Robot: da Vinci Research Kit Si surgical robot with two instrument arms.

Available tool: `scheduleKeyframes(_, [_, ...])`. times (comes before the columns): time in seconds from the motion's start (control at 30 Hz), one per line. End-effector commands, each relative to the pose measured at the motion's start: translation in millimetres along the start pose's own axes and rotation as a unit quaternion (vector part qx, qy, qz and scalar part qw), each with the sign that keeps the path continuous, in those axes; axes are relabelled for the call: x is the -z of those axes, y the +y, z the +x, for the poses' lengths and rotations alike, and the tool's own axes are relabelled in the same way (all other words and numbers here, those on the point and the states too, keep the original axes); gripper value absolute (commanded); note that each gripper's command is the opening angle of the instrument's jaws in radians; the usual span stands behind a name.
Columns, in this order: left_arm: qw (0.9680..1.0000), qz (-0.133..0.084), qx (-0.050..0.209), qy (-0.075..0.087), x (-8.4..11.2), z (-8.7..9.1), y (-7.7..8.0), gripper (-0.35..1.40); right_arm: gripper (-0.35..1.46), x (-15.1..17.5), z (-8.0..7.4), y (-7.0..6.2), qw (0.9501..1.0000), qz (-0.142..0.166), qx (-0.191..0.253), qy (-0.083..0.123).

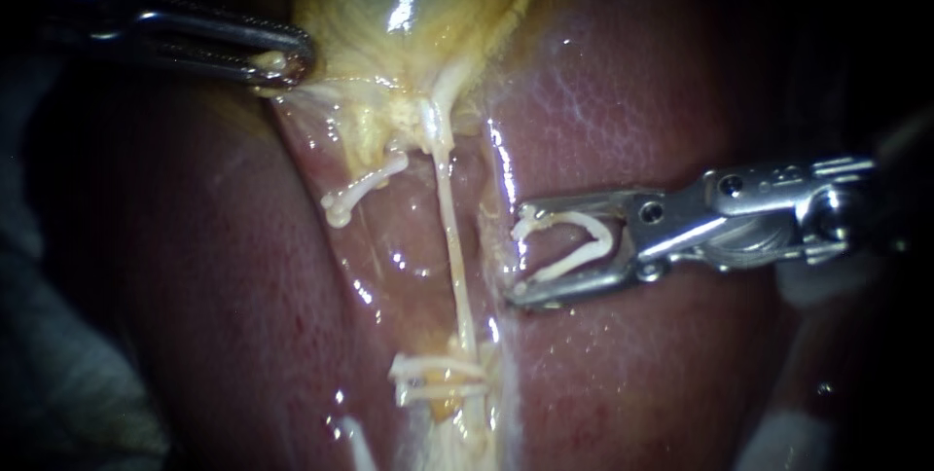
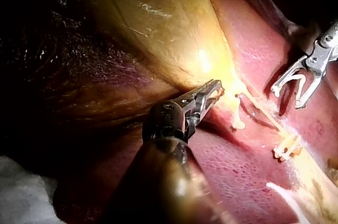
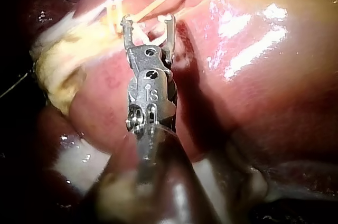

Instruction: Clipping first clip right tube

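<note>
A thin pale tube (image 1: 453, 247), the right tube, runs down from the gallbladder (image 1: 389, 4) between lobes of liver (image 1: 632, 91). My right instrument (image 1: 519, 255) comes in from the right; its jaws stand wide with an open white clip (image 1: 574, 259) held between them. The jaw tips sit just right of the tube, apart from it, with no tube between them. My left instrument (image 1: 282, 62) is shut on the gallbladder's lower edge, at upper left. The left wrist view shows the same grip (image 2: 214, 91). In the right wrist view the jaw tips (image 3: 148, 20) point at the tube.
Two white clips (image 1: 438, 379) cross the tube's lower end. Another white clip (image 1: 360, 194) lies on a short stump left of the tube. Wet liver rises on both sides of the groove. Pale gauze (image 2: 21, 197) lies at the field's edge.
</note>
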Motion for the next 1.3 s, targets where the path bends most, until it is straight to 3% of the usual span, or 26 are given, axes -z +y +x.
scheduleKeyframes(0.03, [1.0000, 0.000, 0.000, 0.000, 0.0, 0.0, 0.0, -0.35, 0.50, -0.2, -0.2, 0.0, 1.0000, 0.001, -0.001, -0.001])
scheduleKeyframes(0.7, [1.0000, 0.001, 0.000, 0.000, 0.0, 0.0, 0.2, -0.35, 0.50, -7.6, -3.3, 1.4, 0.9990, 0.034, -0.024, -0.014])
scheduleKeyframes(1.07, [1.0000, 0.001, 0.000, 0.000, -0.1, 0.0, 0.2, -0.35, 0.50, -8.5, -2.7, 0.5, 0.9947, 0.082, -0.047, 0.039])
scheduleKeyframes(1.3, [1.0000, 0.001, 0.000, 0.000, -0.1, 0.0, 0.3, -0.35, 0.46, -8.4, -2.1, -0.4, 0.9908, 0.111, -0.057, 0.053])
